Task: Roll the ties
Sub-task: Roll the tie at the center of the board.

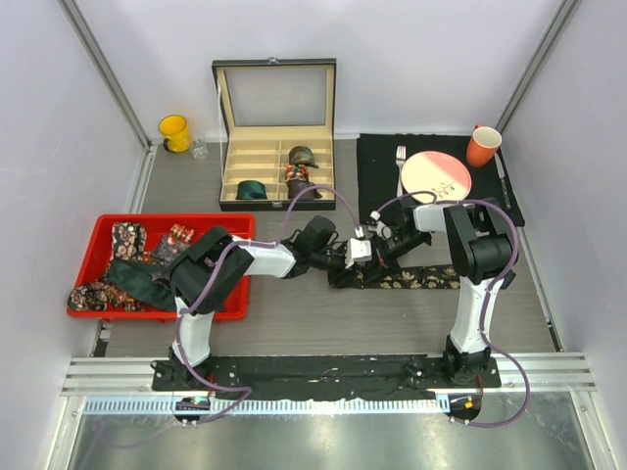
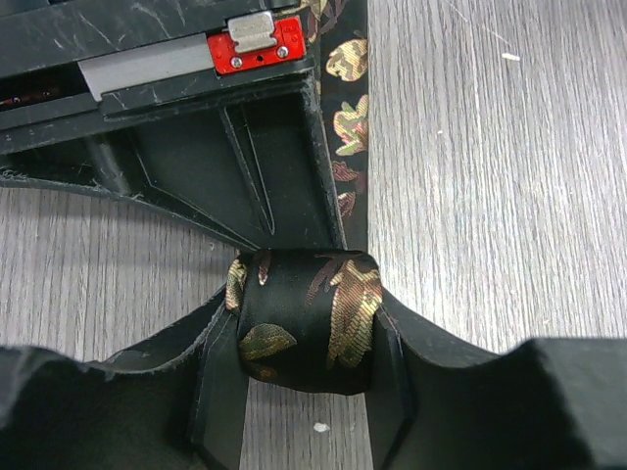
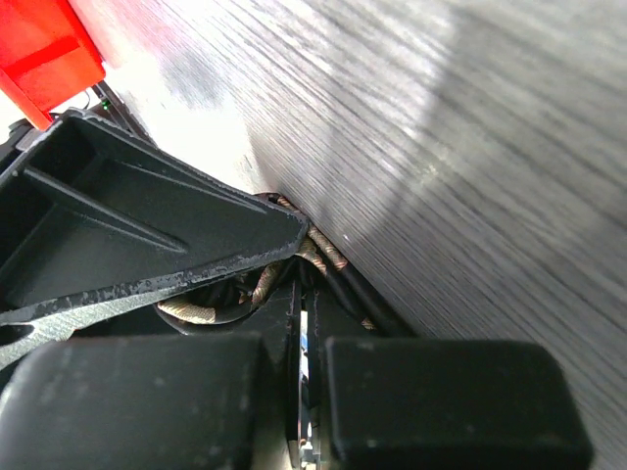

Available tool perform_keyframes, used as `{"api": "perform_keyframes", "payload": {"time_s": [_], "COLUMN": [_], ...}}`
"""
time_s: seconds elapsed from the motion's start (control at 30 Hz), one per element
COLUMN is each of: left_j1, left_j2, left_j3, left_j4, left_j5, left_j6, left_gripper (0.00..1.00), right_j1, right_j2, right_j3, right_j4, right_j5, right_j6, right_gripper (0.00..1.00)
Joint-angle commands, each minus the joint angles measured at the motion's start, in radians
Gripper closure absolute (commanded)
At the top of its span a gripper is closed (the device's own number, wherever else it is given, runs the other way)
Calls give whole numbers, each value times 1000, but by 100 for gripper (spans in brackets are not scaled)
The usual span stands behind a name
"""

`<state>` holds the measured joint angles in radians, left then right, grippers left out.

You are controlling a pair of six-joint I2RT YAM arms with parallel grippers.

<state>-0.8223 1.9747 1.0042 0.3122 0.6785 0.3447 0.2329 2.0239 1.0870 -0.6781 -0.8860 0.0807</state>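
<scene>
A black tie with a gold and red leaf print lies on the wooden table, its loose strip point(image 1: 411, 278) stretching to the right. One end is rolled into a small coil point(image 2: 304, 318), which my left gripper point(image 2: 304, 338) is shut on, one finger against each side of the coil. From the coil the strip point(image 2: 348, 117) runs away under my right gripper point(image 2: 284, 211). The right gripper point(image 3: 306, 294) is shut, with its tips against the coil's folded layers point(image 3: 269, 279). Whether it pinches fabric is hidden. In the top view both grippers point(image 1: 364, 251) meet over the tie's left end.
A red tray point(image 1: 171, 219) at the left holds several loose ties point(image 1: 127, 240). At the back an open compartment box point(image 1: 274, 147) holds rolled ties point(image 1: 253, 190). A black mat point(image 1: 382, 166) carries a plate point(image 1: 436, 176), a fork point(image 1: 400, 162) and an orange cup point(image 1: 483, 147). A yellow cup point(image 1: 174, 132) stands at the back left.
</scene>
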Motion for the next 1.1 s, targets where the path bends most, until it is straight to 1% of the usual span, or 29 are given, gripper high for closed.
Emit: {"api": "perform_keyframes", "payload": {"time_s": [0.0, 0.03, 0.07, 0.1, 0.17, 0.2, 0.23, 0.33, 0.43, 0.63, 0.7, 0.77, 0.8, 0.83, 0.97, 1.07], "left_j1": [-58, -60, -60, -60, -58, -58, -58, -60, -60, -60, -60, -60, -58, -60, -58, -58], "left_j2": [78, 70, 70, 76, 96, 96, 95, 92, 101, 108, 107, 108, 111, 113, 122, 125], "left_j3": [17, 20, 28, 62, 100, 117, 117, 128, 142, 159, 162, 165, 169, 172, 188, 192], "left_j4": [-177, -200, -229, -308, -401, -450, -462, -524, -571, -622, -630, -636, -645, -651, -660, -665], "left_j5": [-115, -131, -154, -190, -259, -276, -292, -321, -353, -376, -378, -384, -387, -387, -393, -392], "left_j6": [88, 99, 112, 120, 128, 134, 135, 139, 140, 145, 142, 142, 140, 140, 139, 137], "left_gripper": [67, 71, 72, 74, 78, 80, 84, 88, 90, 91, 91, 91, 91, 90, 89, 89], "right_j1": [48, 48, 48, 48, 46, 37, 29, -1, -44, -84, -92, -95, -93, -93, -93, -93], "right_j2": [58, 47, 42, 35, 12, 1, -16, -36, -53, -82, -102, -114, -120, -132, -160, -169], "right_j3": [-47, -45, -42, -41, -32, -29, -22, 10, 48, 91, 94, 96, 96, 91, 70, 47], "right_j4": [180, 180, 175, 170, 141, 128, 115, 46, -23, -179, -208, -219, -219, -218, -195, -155], "right_j5": [220, 216, 211, 210, 209, 206, 202, 187, 157, 41, -7, -33, -65, -80, -129, -139], "right_j6": [2, 4, 1, -2, -18, -33, -41, -75, -130, -197, -205, -194, -187, -176, -127, -95], "right_gripper": [99, 99, 99, 98, 93, 89, 87, 80, 74, 71, 66, 61, 56, 54, 54, 50]}}
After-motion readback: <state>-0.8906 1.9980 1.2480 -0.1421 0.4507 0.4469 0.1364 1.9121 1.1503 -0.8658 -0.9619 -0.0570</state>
